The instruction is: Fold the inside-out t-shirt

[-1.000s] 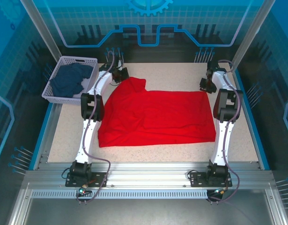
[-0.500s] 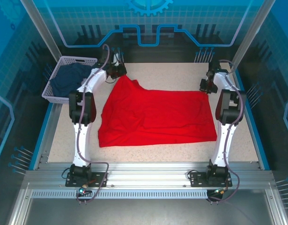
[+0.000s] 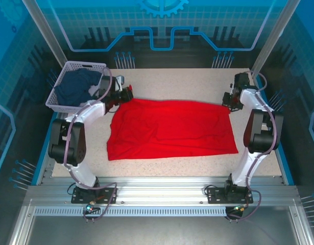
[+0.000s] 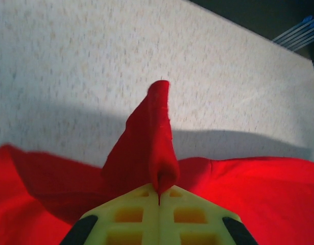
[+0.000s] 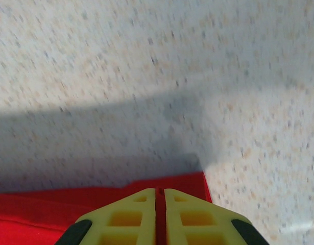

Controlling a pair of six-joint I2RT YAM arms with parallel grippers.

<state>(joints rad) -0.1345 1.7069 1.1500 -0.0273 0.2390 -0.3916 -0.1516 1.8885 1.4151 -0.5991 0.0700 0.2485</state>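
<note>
The inside-out t-shirt (image 3: 169, 130) lies spread flat on the desk (image 3: 172, 81), right of the basket (image 3: 87, 64) and nearer the arm bases than it. The left end effector (image 3: 127, 94), just right of the basket, is pressed together on the shirt's far corner, lifting a red peak. The left arm (image 3: 88, 112) bows out below the basket. Far from the basket, the right end effector (image 3: 229, 99) pinches the opposite far corner, and the right arm (image 3: 259, 127) stands stretched, its wrist bent inward.
</note>
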